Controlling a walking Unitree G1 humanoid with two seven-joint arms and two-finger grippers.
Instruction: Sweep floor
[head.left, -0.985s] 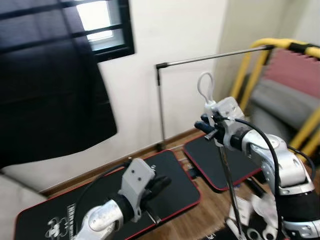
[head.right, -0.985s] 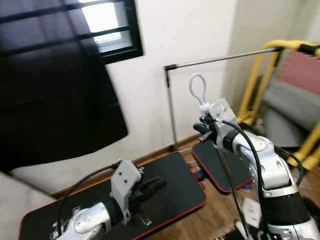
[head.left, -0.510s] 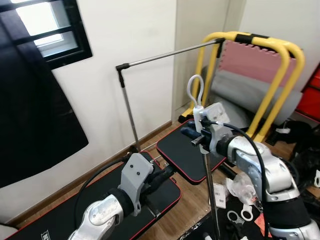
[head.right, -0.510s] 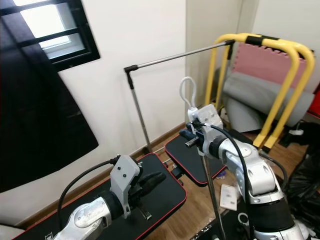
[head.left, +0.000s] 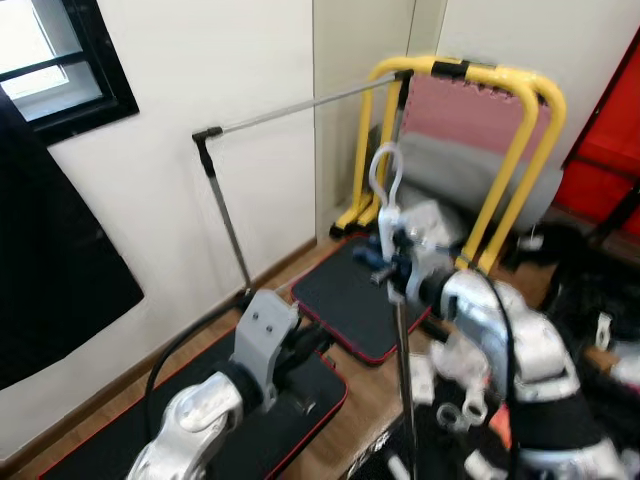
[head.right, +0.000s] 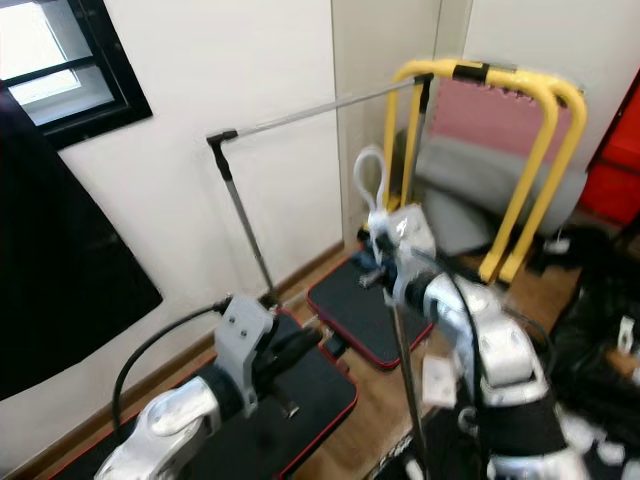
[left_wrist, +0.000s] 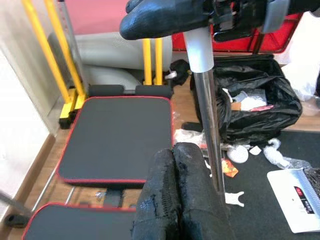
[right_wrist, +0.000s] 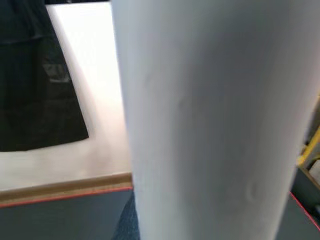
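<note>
Step in hand: carrying broom (head.left: 403, 380) to work area. Right gripper (head.left: 398, 262) clenched on broom handle near top, broom upright over floor (head.right: 395, 375). Left gripper (left_wrist: 176, 200) closed, empty, beside handle. Next, judged: steer head toward scraps beside black bag (left_wrist: 260, 107).

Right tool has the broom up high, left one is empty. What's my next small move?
Probably bring the left tool across to the broom pole below the right tool. The right alone grips the pole near its white loop end, while the left sits shut just beside the pole, holding nothing. Litter lies on the floor ahead.
</note>
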